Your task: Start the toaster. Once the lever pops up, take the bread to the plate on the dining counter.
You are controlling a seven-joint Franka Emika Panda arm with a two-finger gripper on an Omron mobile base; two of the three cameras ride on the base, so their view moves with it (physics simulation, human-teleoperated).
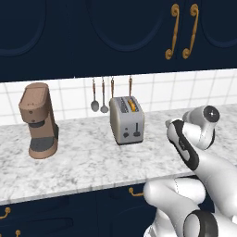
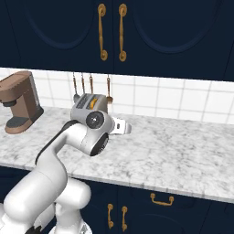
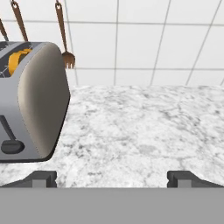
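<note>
Your gripper (image 3: 112,177) is hanging wide open, empty, right of the toaster (image 1: 127,120) on the worktop (image 1: 83,157); the lever (image 1: 137,130) is already down, so wait for it to pop up

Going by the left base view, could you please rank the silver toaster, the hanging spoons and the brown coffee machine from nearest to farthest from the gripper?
1. The small silver-grey toaster, mid-counter, just left of the open gripper.
2. The two grey hanging spoons, on the tiled wall behind the toaster's left.
3. The tall brown coffee machine, far left on the counter.
</note>
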